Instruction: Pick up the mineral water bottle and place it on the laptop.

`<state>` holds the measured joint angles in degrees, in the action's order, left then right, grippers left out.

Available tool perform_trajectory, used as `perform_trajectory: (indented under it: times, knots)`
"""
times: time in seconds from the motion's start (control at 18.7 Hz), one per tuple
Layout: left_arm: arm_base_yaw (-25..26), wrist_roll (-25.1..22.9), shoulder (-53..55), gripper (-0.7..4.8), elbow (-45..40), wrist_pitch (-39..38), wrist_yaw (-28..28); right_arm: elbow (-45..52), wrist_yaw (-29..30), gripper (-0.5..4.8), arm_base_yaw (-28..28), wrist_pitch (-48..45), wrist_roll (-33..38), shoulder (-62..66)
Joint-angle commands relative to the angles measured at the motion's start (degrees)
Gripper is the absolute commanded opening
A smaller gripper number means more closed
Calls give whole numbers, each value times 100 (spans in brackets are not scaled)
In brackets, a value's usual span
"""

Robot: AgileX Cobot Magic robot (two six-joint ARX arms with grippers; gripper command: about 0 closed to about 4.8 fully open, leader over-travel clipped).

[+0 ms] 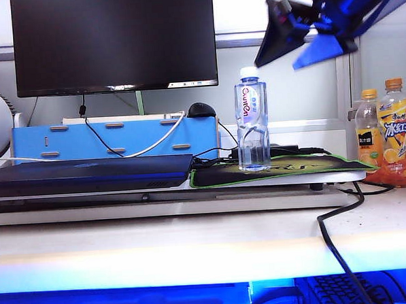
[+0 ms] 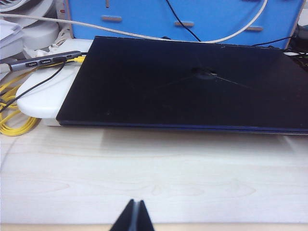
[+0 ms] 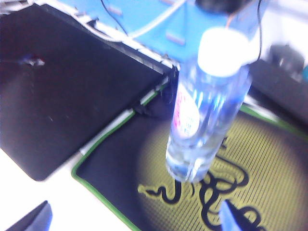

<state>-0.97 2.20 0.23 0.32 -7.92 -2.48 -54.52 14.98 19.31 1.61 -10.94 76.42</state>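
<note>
the right wrist view shows the right end effector (image 3: 134,219) spread wide above the upright clear plastic mineral water bottle (image 1: 252,119), standing on the green-edged mouse pad (image 1: 306,168) beside the flat dark laptop (image 2: 192,86). the left end effector (image 2: 134,219), pressed together, hangs over the pale wooden bench (image 2: 154,178) at its front edge.

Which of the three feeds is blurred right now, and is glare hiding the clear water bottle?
The right wrist view is motion-smeared: the clear plastic mineral water bottle with white cap and the green-edged black mouse pad look soft. The exterior view is sharp on the bottle, but the open right tool is blurred. The left wrist view is crisp on the flat dark laptop, with the left tool shut.
</note>
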Motion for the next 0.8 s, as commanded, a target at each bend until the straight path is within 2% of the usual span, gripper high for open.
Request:
perform_trajectory:
  times: [0.05,0.27,0.53,0.69,0.8]
  knots:
    - [7,-4,-2,-2,7,24,-24,-26,-11,479,7,-116,46,396]
    - [7,-4,-2,-2,7,24,-24,-96,-109,479,39,-1021,48,774]
    - [7,-4,-2,-2,7,24,-24,-929,-94,479,42,-914,63,1379]
    - [7,-4,-2,-2,7,24,-24,-942,-170,479,42,-942,57,1598]
    - [7,-4,-2,-2,7,24,-24,-944,-468,479,39,-981,50,1635]
